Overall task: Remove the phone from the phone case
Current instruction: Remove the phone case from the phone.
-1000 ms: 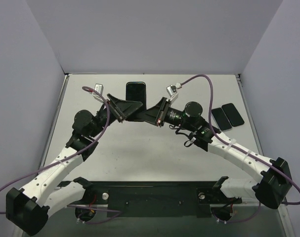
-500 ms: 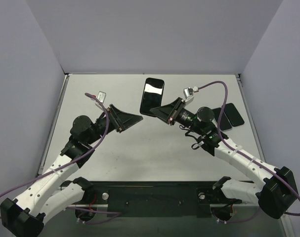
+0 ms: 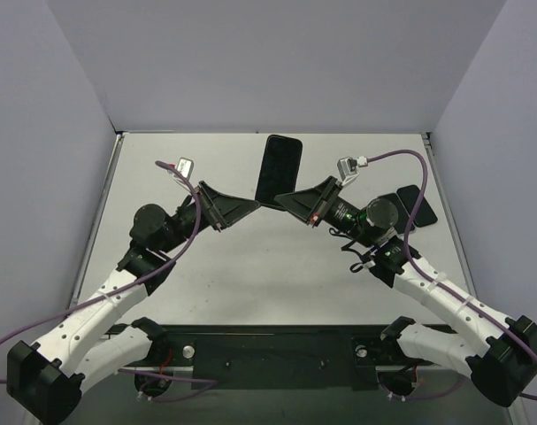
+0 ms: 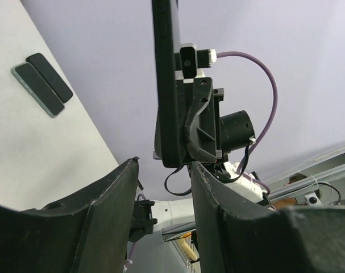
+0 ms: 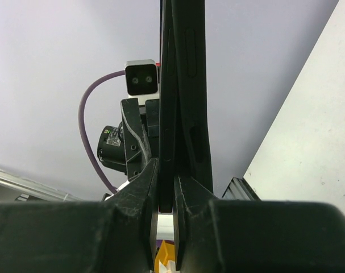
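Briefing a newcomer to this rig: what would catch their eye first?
The dark phone, lifted above the far middle of the table and pinched at its lower edge by the right gripper. The left gripper sits open just beside it. Two dark flat slabs lie at the right.

txt: none legible | phone (image 3: 278, 171): no readable mark | motor sticker (image 5: 108, 134): too blurry

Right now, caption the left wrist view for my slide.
Right gripper holds the phone edge-on at the tips of the open left gripper; two dark slabs lie on the table.
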`<action>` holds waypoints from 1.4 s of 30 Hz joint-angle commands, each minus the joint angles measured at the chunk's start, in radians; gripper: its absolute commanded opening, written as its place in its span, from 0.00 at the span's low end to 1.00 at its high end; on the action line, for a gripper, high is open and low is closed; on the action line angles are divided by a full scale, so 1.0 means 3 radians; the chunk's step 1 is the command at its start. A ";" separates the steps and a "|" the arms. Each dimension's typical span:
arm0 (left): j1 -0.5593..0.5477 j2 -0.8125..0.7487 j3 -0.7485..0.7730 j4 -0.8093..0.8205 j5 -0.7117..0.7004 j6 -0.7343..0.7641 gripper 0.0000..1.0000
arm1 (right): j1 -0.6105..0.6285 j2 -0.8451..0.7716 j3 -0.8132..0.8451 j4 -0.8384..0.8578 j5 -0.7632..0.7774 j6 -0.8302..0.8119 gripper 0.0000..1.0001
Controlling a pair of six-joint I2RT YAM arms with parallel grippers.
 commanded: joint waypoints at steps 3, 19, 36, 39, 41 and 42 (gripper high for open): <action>-0.0055 0.0040 0.0187 0.0482 0.0118 -0.0084 0.46 | 0.0054 -0.0072 0.0073 0.0511 0.0012 0.0008 0.00; -0.0066 0.0081 0.0269 0.0410 0.0174 0.0070 0.32 | 0.0131 -0.0036 0.0099 0.0455 0.0012 -0.0069 0.00; 0.0205 0.0219 0.0187 0.1101 0.1446 0.0728 0.00 | -0.0063 -0.0021 0.0160 0.0685 -0.0422 0.0626 0.00; 0.0262 0.0239 0.0182 0.1085 0.1677 0.0893 0.00 | -0.0068 -0.0031 0.0222 0.0680 -0.0525 0.0713 0.00; 0.0318 0.0224 0.0156 0.1116 0.1713 0.0984 0.00 | -0.0079 -0.0041 0.0222 0.0817 -0.0571 0.0820 0.00; 0.0384 0.0214 0.0177 0.0984 0.1703 0.1021 0.00 | -0.0079 -0.0036 0.0227 0.0919 -0.0596 0.0912 0.00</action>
